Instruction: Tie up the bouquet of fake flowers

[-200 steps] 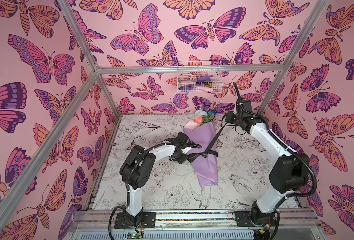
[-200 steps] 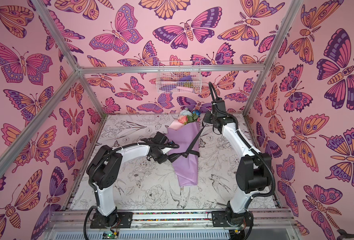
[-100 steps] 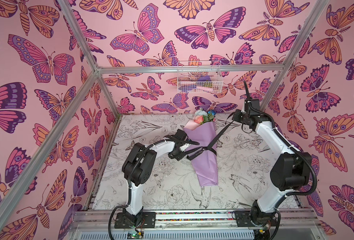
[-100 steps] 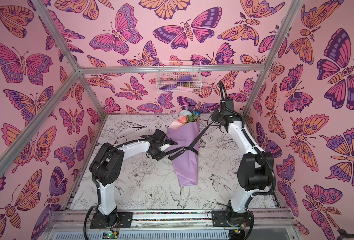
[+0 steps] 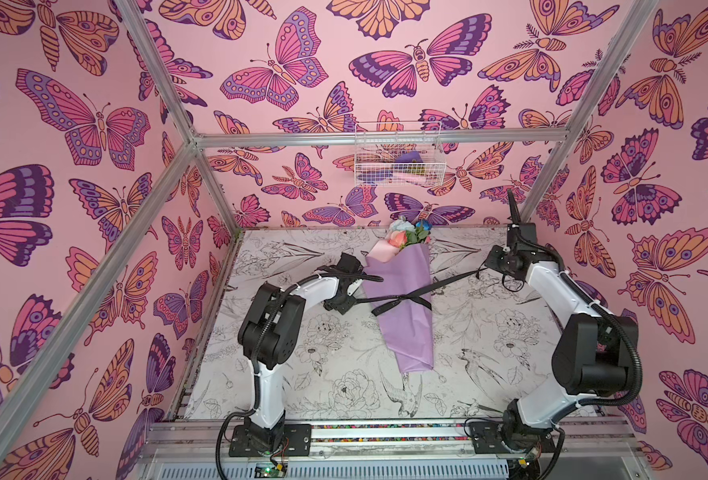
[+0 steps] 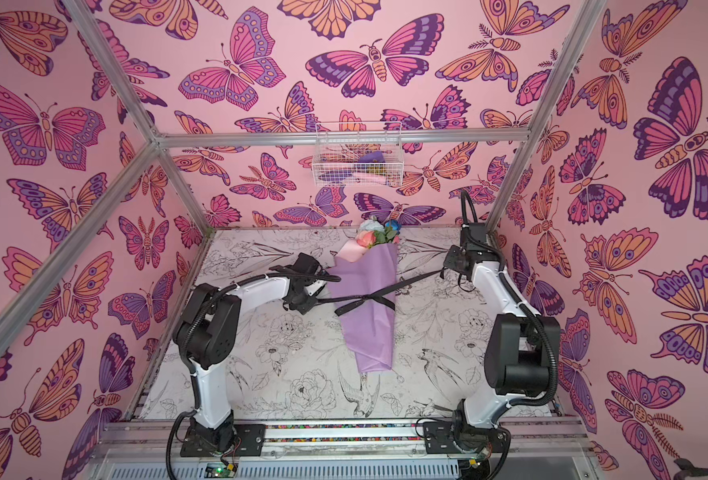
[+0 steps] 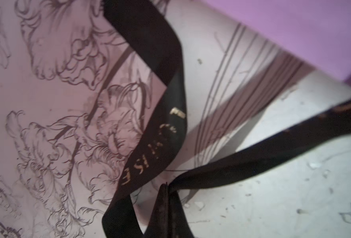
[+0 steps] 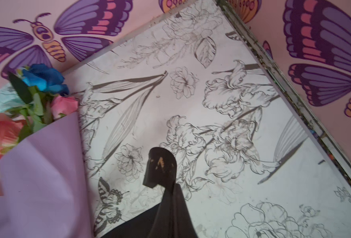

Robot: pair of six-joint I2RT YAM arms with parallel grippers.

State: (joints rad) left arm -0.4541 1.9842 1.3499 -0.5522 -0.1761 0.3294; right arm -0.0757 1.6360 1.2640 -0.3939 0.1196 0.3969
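Butterfly-papered booth, flower-printed counter [image 5: 331, 365]. We see the bouquet of fake flowers [image 5: 404, 291] lying lilac-wrapped mid-counter. Our left end effector [image 7: 167, 189] has just clamped one end of the black ribbon [image 5: 452, 281]. The right end effector [image 5: 486, 269], pinching the other, has swung outward, tightening the crossing. Only the wrist views show gold lettering [image 7: 149, 152].

Both top views are bright, even and sharp, with faint shadows on the desk [image 5: 468, 324]. The left wrist view is dimmer, pink-tinged — the black ribbon [image 7: 160, 134] blurs near the lens and throws a broad shadow; the right wrist view's bouquet [image 8: 36, 175] looks slightly soft.
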